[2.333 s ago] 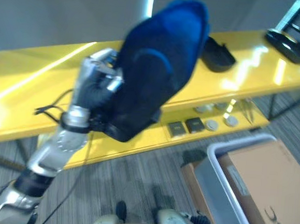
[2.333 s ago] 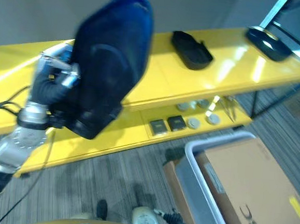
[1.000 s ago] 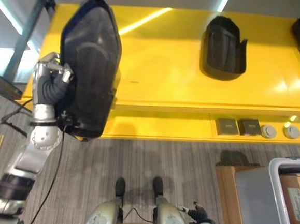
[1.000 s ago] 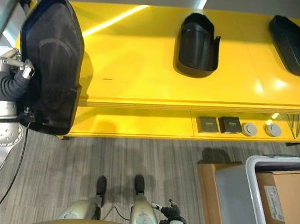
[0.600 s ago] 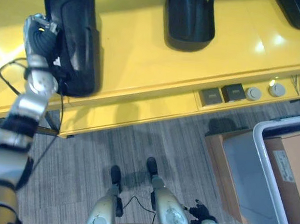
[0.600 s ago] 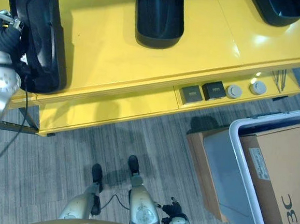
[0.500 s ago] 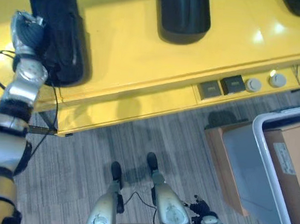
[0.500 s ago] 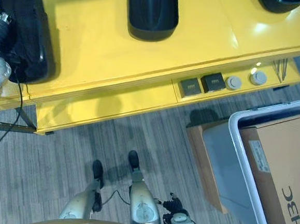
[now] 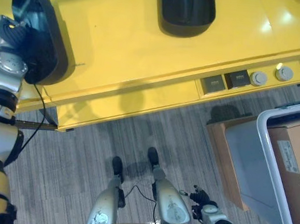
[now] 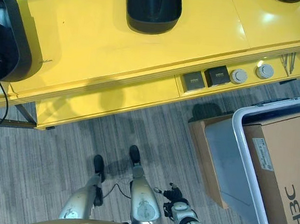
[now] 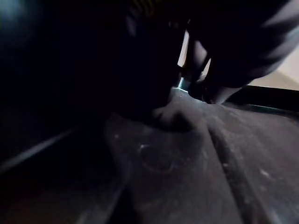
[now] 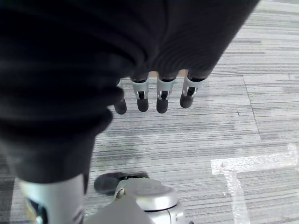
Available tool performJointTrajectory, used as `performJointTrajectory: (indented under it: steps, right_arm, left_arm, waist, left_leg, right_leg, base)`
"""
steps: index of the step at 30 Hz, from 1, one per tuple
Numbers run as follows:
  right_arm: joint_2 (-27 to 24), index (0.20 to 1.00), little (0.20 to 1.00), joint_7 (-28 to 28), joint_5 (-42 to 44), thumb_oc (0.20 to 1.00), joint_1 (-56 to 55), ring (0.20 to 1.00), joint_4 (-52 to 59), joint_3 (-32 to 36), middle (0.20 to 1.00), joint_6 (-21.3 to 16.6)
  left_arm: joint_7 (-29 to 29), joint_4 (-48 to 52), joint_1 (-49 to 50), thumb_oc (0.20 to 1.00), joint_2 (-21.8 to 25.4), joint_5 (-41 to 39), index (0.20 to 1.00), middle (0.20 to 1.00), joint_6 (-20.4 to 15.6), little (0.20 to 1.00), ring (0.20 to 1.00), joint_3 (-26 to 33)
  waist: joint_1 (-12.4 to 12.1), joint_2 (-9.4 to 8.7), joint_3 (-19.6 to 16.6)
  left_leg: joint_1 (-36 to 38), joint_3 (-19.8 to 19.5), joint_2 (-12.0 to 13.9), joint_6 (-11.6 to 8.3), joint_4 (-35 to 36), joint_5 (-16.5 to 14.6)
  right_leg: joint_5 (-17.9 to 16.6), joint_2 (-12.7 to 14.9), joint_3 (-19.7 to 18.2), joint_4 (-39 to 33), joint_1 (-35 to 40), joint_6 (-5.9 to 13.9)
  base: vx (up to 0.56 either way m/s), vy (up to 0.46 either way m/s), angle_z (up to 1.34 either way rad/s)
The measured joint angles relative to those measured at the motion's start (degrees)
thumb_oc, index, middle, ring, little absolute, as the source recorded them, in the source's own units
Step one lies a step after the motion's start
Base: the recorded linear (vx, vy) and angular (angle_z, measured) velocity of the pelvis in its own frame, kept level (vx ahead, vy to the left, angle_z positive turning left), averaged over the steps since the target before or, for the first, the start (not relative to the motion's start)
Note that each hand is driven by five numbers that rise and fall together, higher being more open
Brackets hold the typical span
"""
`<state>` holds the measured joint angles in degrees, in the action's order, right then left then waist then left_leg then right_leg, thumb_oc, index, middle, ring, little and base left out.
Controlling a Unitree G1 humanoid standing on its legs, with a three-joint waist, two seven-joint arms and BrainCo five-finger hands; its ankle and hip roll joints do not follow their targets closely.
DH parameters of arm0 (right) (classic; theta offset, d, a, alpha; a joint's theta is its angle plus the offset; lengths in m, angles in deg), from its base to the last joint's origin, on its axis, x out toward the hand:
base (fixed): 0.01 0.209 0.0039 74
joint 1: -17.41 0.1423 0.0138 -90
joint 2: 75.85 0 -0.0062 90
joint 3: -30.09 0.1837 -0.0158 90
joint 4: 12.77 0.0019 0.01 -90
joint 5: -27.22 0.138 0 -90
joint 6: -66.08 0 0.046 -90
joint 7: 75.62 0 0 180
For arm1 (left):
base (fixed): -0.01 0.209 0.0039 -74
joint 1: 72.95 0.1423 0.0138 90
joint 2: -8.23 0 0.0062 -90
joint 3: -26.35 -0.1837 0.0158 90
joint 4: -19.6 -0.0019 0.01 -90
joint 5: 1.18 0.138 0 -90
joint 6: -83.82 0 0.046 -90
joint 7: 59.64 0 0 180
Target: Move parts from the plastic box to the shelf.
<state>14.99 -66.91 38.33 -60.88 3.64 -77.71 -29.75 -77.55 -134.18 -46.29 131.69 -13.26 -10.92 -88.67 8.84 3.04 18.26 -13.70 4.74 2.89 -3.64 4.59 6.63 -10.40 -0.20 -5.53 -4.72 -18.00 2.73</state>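
Three parts on the shelf top: one at the left end, one further along to the right, one at the far right, mostly out of view.
Shelf (image 9: 129,43): long yellow unit across the upper scene; glossy top, a lower ledge along its front edge.
Floor (image 9: 84,153): grey striped carpet below the shelf.
Plastic box (image 10: 249,166): grey bin with a pale rim, at the right on the floor, well apart from all three parts.
Cardboard carton (image 10: 283,169): brown, lying inside the plastic box.
Brown crate (image 10: 206,158): beside the plastic box on its left, partly hidden by it.
Left part (image 9: 39,36): large black moulded shell, long and rounded, resting on the shelf top at the left end, its near end at the shelf's front edge.
Second part (image 9: 185,11): black shell of similar form, lying on the shelf top, well apart from the left part.
Left hand (image 9: 8,36): against the left side of the left part, touching it; its wrist view is dark and close on the black surface, but the fingers still clamp the part.
Right hand (image 12: 154,95): hanging over the carpet, fingers straight and relaxed, holding nothing.
Square blocks (image 9: 225,81): two dark ones side by side on the lower ledge.
Round discs (image 9: 271,75): two pale ones just right of the blocks.
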Motion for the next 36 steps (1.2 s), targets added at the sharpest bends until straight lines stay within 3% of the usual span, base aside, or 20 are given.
performJointTrajectory:
  steps: [2, 3, 5, 6, 24, 36]
  right_arm:
    - [0.00, 1.000, 1.000, -0.01, 0.01, 1.000, 0.00, 1.000, -0.02, -0.01, 1.000, 0.01]
    - [0.00, 1.000, 1.000, -0.01, 0.01, 1.000, 0.00, 1.000, -0.02, -0.01, 1.000, 0.01]
    - [0.00, 1.000, 1.000, -0.01, 0.03, 1.000, 0.00, 1.000, -0.01, -0.02, 1.000, 0.01]
    - [0.00, 1.000, 1.000, -0.02, 0.04, 1.000, 0.00, 1.000, -0.01, -0.02, 1.000, 0.00]
    - [0.11, 1.000, 1.000, -0.06, 0.93, 1.000, -0.02, 1.000, -1.33, 0.04, 1.000, 0.03]
    - [-0.01, 1.000, 1.000, -0.15, 1.00, 1.000, -0.24, 1.000, -1.67, 1.39, 1.000, 0.57]
  left_arm:
    - [0.25, -0.03, -0.10, 0.200, 0.07, 0.10, 0.200, 0.200, 0.18, 0.200, 0.200, -0.30]
    - [0.59, -0.02, -0.14, 0.363, 0.17, 0.61, 0.363, 0.363, 0.23, 0.363, 0.363, -0.39]
    - [0.94, -0.01, -0.15, 0.956, 0.21, 1.19, 0.956, 0.956, 0.23, 0.956, 0.956, -0.39]
    - [0.98, -0.02, -0.23, 1.000, 0.20, 1.23, 1.000, 1.000, 0.24, 1.000, 1.000, -0.48]
    - [-0.64, -0.64, -2.31, 1.000, -2.00, 2.13, 1.000, 1.000, 1.15, 1.000, 1.000, -2.30]
    - [-0.85, 0.26, -3.19, 1.000, -3.51, 1.02, 1.000, 1.000, 1.26, 1.000, 1.000, -2.26]
  waist:
    - [0.04, 0.00, 0.00]
    - [0.05, 0.00, 0.00]
    - [0.05, 0.00, 0.00]
    - [0.07, 0.00, 0.00]
    - [0.12, -0.04, -0.03]
    - [0.81, -0.13, -0.53]
  left_leg:
    - [0.00, 0.00, 0.00, -0.02, 0.00, 0.03]
    - [0.01, 0.00, 0.00, -0.02, 0.00, 0.03]
    - [0.04, 0.00, 0.00, -0.02, 0.00, 0.03]
    - [0.06, 0.01, 0.00, -0.02, 0.00, 0.04]
    - [0.89, -0.04, -0.08, 0.04, 0.00, 0.09]
    - [5.43, -0.04, -0.10, -0.18, 0.36, -0.25]
  right_leg:
    - [-0.05, 0.00, -0.01, 0.01, 0.00, -0.05]
    - [-0.07, 0.00, 0.00, 0.01, 0.01, -0.07]
    - [-0.08, 0.00, 0.00, 0.01, 0.03, -0.09]
    - [-0.09, 0.00, -0.01, 0.01, 0.05, -0.10]
    - [-0.16, 0.15, 0.07, 0.02, 1.03, -0.17]
    - [0.14, 0.25, 0.06, 0.01, 5.54, -0.31]
  base:
    - [0.00, 0.000, 0.00]
    - [0.00, 0.000, 0.00]
    - [0.00, 0.000, 0.00]
    - [0.00, 0.000, 0.00]
    - [0.00, 0.000, 0.00]
    - [0.00, 0.000, 0.00]
